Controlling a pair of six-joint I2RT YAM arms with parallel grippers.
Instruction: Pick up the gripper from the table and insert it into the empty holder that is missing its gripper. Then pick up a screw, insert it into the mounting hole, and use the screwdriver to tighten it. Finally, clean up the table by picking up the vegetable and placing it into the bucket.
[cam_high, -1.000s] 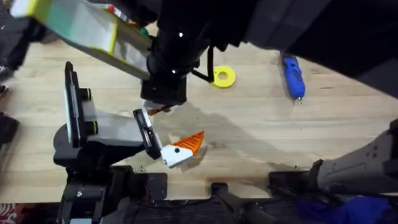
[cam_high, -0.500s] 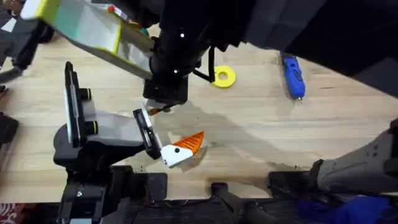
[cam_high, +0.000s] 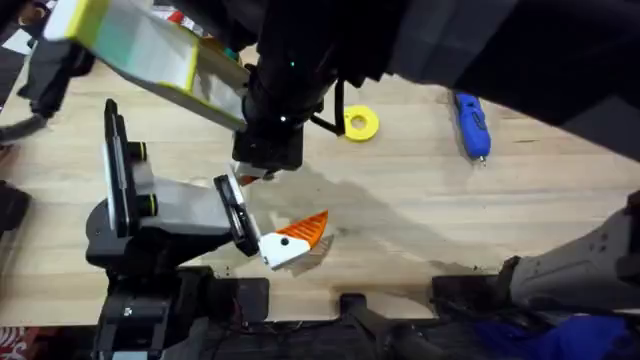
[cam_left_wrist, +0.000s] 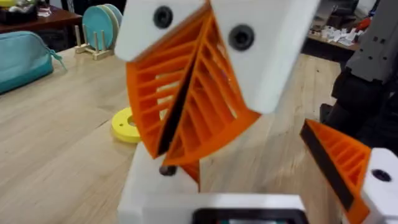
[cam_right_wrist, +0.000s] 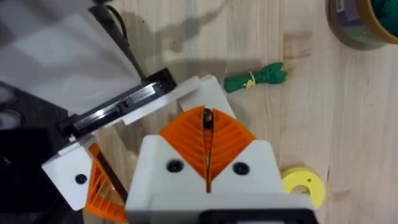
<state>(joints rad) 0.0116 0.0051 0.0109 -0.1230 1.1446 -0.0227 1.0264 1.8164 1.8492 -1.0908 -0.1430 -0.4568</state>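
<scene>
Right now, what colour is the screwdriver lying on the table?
Bright blue with a dark tip; the screwdriver shows best in the overhead view.

The right arm (cam_high: 420, 40) rises blurry and dark over the tabletop's far edge, hiding the vegetable and bucket there; bucket (cam_right_wrist: 367, 22) is cut off in the right wrist view.

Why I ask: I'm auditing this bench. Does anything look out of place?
The green toy vegetable lies loose on the wooden table, a stray among hardware. A yellow ring also sits alone. Nothing looks spilled or broken.
</scene>
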